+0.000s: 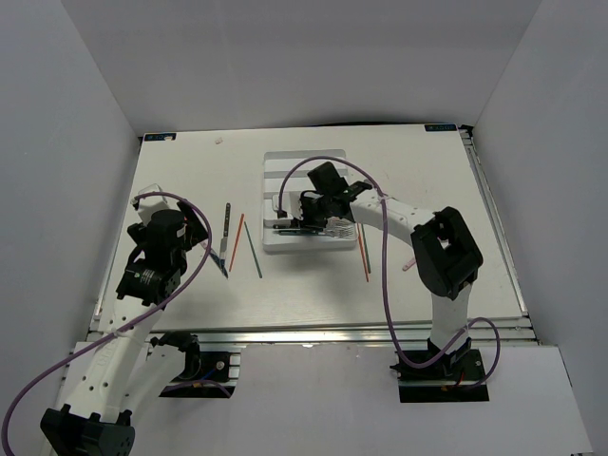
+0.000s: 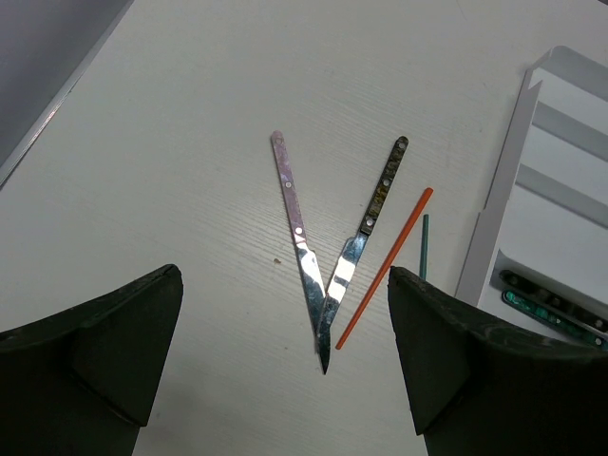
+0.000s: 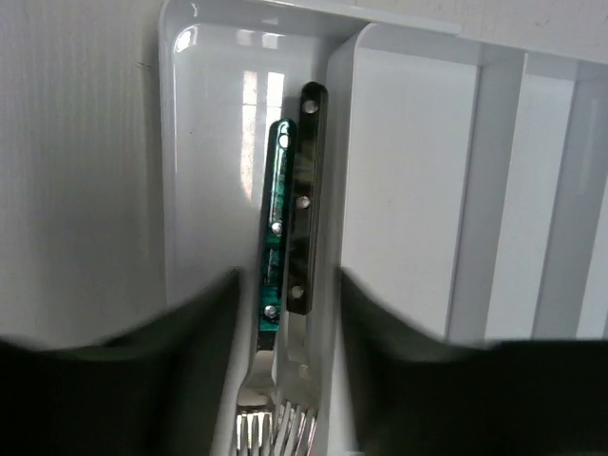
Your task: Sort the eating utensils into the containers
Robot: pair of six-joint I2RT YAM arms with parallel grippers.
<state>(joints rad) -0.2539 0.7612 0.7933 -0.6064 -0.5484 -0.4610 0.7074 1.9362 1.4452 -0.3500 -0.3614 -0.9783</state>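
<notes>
as like pieces shared a compartment [image 3: 204, 142], the right gripper [image 3: 290, 280] hung open over forks [image 3: 302, 218], the left gripper [image 2: 283, 275] open over knives [image 2: 323, 321] near the left edge of the desk [image 1: 180, 171].

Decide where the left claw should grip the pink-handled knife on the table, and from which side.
Grip the pink-handled knife at its handle, coming straight down and closing across its narrow width. It lies flat, and its blade tip meets that of the dark-handled knife, while the handles splay well apart.
</notes>
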